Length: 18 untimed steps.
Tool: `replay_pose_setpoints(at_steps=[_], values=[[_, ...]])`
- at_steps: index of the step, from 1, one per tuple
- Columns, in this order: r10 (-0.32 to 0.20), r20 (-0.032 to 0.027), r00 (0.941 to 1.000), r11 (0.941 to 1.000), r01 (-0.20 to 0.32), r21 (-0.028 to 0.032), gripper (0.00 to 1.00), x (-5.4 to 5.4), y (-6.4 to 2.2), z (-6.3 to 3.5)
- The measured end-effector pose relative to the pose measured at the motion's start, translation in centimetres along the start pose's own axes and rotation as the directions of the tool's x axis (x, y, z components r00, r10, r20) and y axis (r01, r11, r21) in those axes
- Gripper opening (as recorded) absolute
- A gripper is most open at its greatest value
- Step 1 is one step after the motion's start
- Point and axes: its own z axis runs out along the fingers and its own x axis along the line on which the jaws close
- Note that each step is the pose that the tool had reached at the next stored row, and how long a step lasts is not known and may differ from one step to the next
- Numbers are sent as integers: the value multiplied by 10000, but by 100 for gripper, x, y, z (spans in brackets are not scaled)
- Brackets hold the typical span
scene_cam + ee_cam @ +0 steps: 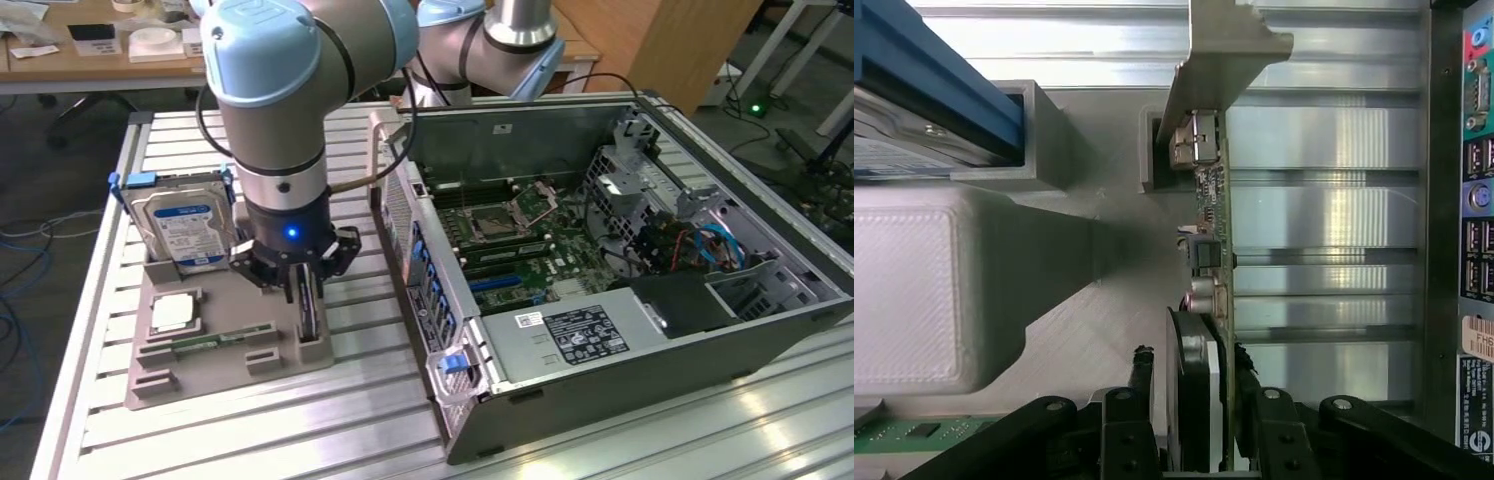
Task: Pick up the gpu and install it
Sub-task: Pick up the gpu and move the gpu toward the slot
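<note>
The gpu [310,318] stands on edge in a slot of the grey holder [214,375], at the side nearest the computer. In the wrist view the gpu [1216,190] shows as a thin green-edged card with a metal bracket at the far end and a black fan by the fingers. My gripper [304,288] is straight above it, pointing down. In the wrist view my gripper [1192,362] has one black finger on each face of the card and is not yet shut on it. The card still sits in its slot.
The open computer case [601,250] lies at the exterior view's right, with its motherboard [514,240] exposed. The holder also carries a silver hard drive [187,225], a processor [174,312] and a green memory stick [200,343]. The slatted metal table [374,420] lies under everything.
</note>
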Motion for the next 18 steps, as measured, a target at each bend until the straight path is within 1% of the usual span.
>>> replay_pose_setpoints(at_steps=[3, 4, 10, 12, 13, 18], values=[[-1, -2, 10000, 10000, 1, 2, 40, 0, 0, 6], [-1, -2, 10000, 10000, 1, 1, 33, 0, 0, 8], [0, -3, 10000, 10000, 0, 2, 33, 1, -1, 16], [0, -3, 10000, 10000, 0, 2, 32, 1, -1, 17], [0, -2, 10000, 10000, 0, 2, 28, 1, -1, 17], [0, -2, 10000, 10000, 0, 1, 28, 0, -1, 19]])
